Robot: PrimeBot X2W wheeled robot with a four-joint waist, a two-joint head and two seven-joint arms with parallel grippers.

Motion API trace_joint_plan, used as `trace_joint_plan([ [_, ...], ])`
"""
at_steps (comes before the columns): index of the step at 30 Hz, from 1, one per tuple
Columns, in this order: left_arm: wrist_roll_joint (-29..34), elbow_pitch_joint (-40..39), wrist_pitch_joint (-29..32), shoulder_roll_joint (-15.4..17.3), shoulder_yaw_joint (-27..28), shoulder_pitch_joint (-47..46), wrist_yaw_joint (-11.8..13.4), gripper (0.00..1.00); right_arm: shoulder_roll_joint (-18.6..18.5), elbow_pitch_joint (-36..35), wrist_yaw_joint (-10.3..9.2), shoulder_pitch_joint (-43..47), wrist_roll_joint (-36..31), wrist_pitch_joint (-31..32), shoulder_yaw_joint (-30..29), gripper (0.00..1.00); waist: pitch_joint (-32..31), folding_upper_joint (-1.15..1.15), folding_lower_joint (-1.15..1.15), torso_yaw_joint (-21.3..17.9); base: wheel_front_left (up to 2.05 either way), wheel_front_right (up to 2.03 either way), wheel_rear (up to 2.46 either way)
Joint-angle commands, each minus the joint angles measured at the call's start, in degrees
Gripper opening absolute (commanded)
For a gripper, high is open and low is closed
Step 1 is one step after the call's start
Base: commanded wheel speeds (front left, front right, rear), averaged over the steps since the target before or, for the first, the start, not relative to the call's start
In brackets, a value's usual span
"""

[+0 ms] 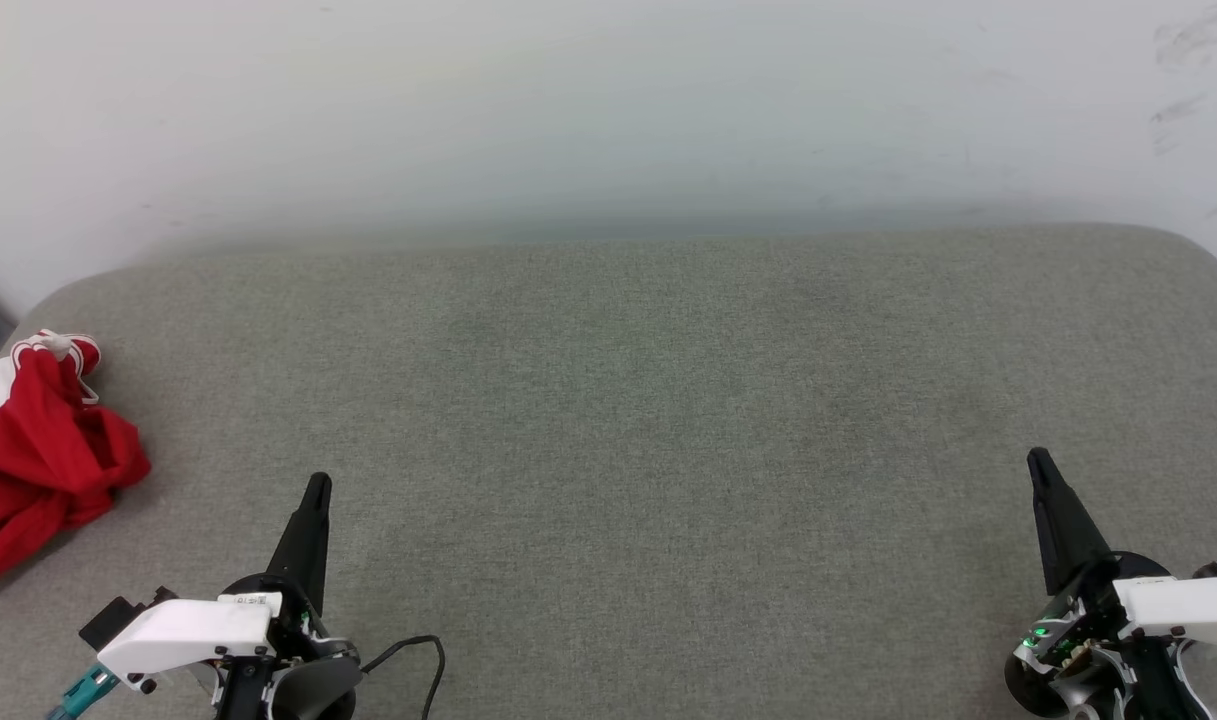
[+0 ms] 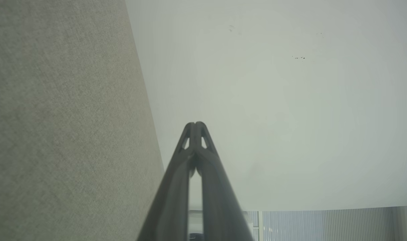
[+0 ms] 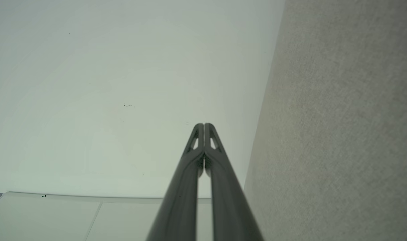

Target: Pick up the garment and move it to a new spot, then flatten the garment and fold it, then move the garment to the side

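The garment lies crumpled (red, white trim) at the head view's left edge, on the grey cushion. The wrist views show the left gripper and right gripper pressed closed, empty. The wrist label is unreadable.

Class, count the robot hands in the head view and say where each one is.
2. The left hand is at lower left, near the crumpled red garment; the right hand is at lower right. Both are shut, holding nothing.
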Motion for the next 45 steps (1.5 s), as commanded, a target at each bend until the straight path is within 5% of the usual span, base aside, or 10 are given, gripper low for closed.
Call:
trace_joint_plan([
  [1, 0.1, 0.0, 0.1, 0.0, 0.1, -0.5, -0.1, 0.00, 0.2, 0.0, -0.01, -0.7, -0.3, 0.1, 0.0, 0.00, 0.0, 0.00, 0.00, 0.0, 0.00, 0.00, 0.00],
  [21, 0.1, 0.0, 0.1, 0.0, 0.1, -0.5, -0.1, 0.00, 0.2, 0.0, 0.00, -0.7, -0.3, 0.0, 0.0, 0.00, 0.0, 0.00, 0.00, 0.0, 0.00, 0.00, 0.00],
  [22, 0.0, 0.1, -0.1, 0.0, 0.0, 0.1, 0.0, 1.00, 0.0, 0.1, 0.01, 0.1, 0.0, 0.0, 0.0, 1.00, 0.0, 0.00, 0.00, 0.0, 0.00, 0.00, 0.00],
  [34, 3.1, -0.1, -2.6, -0.3, 1.0, 2.4, 0.0, 1.00, 0.1, 1.1, -0.01, 2.3, -3.7, -2.6, 0.2, 1.00, 0.0, 0.00, 0.00, 0.0, 0.00, 0.00, 0.00],
  [45, 15.8, -5.4, -5.5, -0.2, 1.6, 3.0, 2.8, 1.00, 0.1, -3.3, -0.01, 3.0, -16.4, -5.5, 0.0, 1.00, 0.1, 0.00, 0.00, -0.1, 0.00, 0.00, 0.00],
])
